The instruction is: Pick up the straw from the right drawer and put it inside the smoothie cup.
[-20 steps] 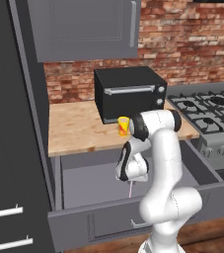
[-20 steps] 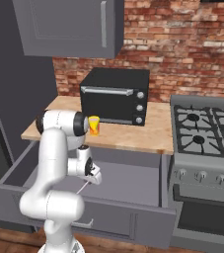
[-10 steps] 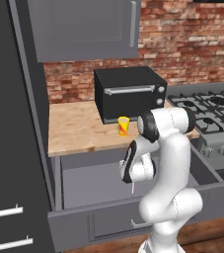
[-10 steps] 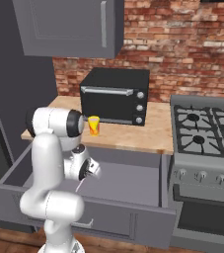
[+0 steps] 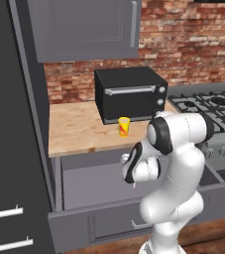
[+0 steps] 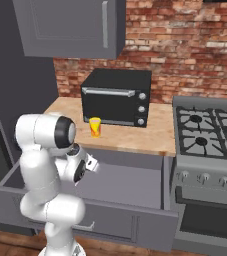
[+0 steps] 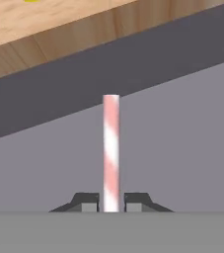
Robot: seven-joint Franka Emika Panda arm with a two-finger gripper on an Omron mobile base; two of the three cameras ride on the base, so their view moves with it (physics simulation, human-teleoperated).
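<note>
One straw pinched in gripper; one smoothie cup on counter.

The drawer stands pulled out under the counter, and the room above its floor is open up to the counter's front edge, which overhangs its back. The gripper, closed on the straw, sits in that gap with the straw pointing toward the edge. On the counter, the cup stands near the front, with bare wood to its left and in front. The toaster oven rises just behind it, and the wall cabinet hangs overhead. The stove bounds the right.
</note>
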